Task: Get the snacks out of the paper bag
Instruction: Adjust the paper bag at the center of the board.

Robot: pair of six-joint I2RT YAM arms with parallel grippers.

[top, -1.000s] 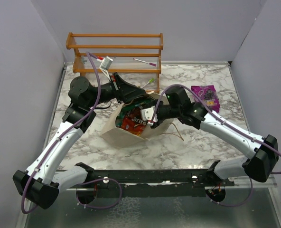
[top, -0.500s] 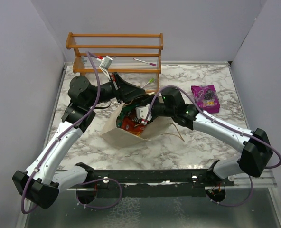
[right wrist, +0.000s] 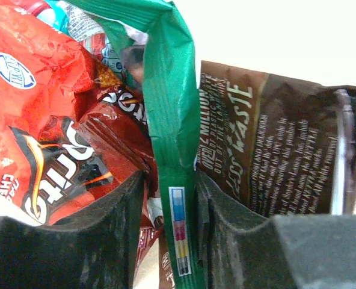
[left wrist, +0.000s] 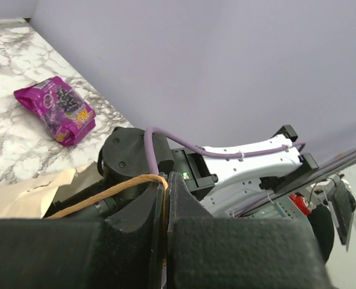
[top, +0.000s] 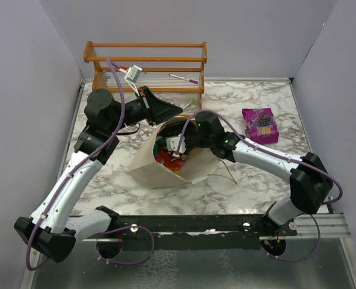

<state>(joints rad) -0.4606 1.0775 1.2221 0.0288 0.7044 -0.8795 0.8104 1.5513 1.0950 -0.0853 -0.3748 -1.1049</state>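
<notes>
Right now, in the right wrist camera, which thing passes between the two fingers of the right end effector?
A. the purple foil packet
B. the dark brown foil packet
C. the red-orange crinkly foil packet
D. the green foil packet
D: the green foil packet runs down between the fingers of the right end effector, with the red-orange crinkly foil packet to its left and the dark brown foil packet to its right.

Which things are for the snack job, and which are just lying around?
For the job:
paper bag
string handle
green packet
red packet
brown packet
purple packet, already out

Just lying about:
wooden rack
pen on it
</notes>
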